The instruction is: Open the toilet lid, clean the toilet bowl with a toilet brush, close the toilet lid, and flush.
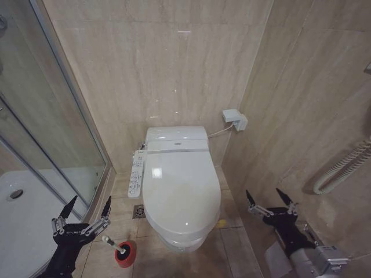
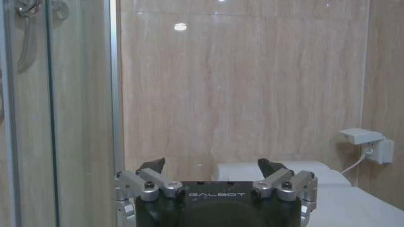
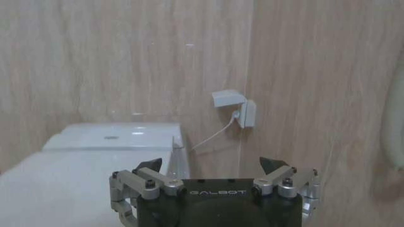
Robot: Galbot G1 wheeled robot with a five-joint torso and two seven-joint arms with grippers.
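Observation:
The toilet lid [image 1: 181, 188] lies shut over the toilet bowl [image 1: 181, 240], glossy white, in the middle of the head view. The lid also appears in the left wrist view [image 2: 353, 208] and the right wrist view [image 3: 63, 189]. The toilet brush [image 1: 112, 243] stands tilted in its red cup holder [image 1: 125, 255] on the floor left of the bowl. My left gripper [image 1: 88, 207] hangs open just above and left of the brush handle, holding nothing. My right gripper [image 1: 268, 198] is open to the right of the bowl, near the wall, empty.
A narrow button panel [image 1: 137, 172] runs along the toilet's left side. A glass shower screen [image 1: 52, 116] and white shower tray [image 1: 23, 214] stand at the left. A wall socket box [image 1: 234, 119] with cable sits right of the tank. A floor drain [image 1: 139, 211] lies beside the bowl.

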